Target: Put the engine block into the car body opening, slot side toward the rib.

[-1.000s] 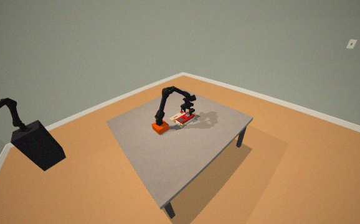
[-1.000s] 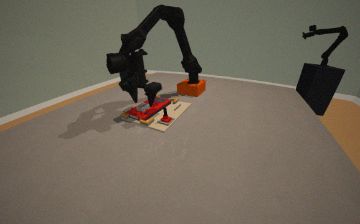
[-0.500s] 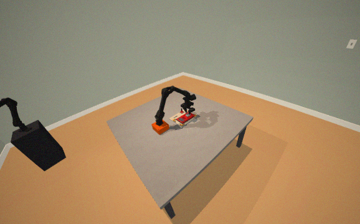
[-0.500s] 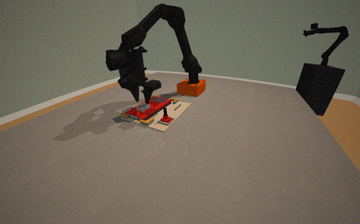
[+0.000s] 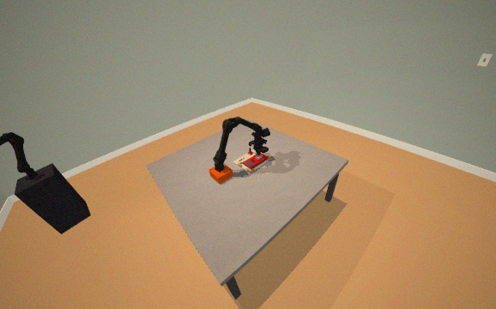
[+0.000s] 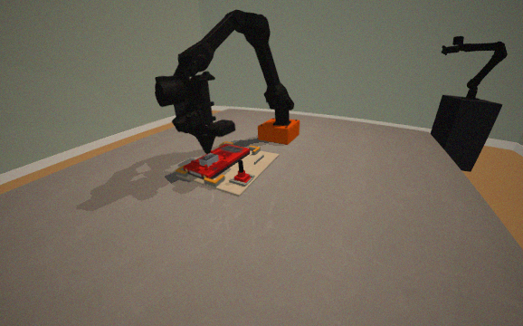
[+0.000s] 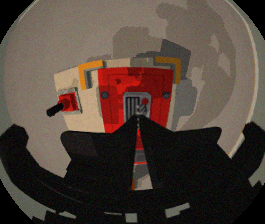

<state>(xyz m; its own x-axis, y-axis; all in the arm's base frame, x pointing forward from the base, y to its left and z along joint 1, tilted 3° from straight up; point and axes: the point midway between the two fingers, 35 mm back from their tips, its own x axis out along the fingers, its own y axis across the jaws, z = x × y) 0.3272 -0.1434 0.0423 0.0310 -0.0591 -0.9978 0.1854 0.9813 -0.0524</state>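
The red car body [image 5: 257, 161] [image 6: 228, 157] [image 7: 159, 107] lies on a cream board between yellow-orange corner pieces. The grey engine block [image 6: 208, 159] [image 7: 131, 106] sits in the body's opening, with dark slots and a small red round part on top in the wrist view. In the exterior view its top shows slightly above the body; how deep it sits I cannot tell. My gripper [image 6: 207, 151] [image 7: 137, 118] is shut and empty, its fingertips together, pointing down just above or beside the block. The fingers hide part of the body in the wrist view; any contact with the block is unclear.
The cream board [image 6: 267, 158] [image 7: 90, 119] carries a red piece with a black lever [image 6: 242, 176] [image 7: 68, 102] beside the body. My arm's orange base [image 5: 220, 173] [image 6: 279, 131] stands behind. Another arm on a black pedestal [image 5: 52, 199] [image 6: 465, 129] stands off the table.
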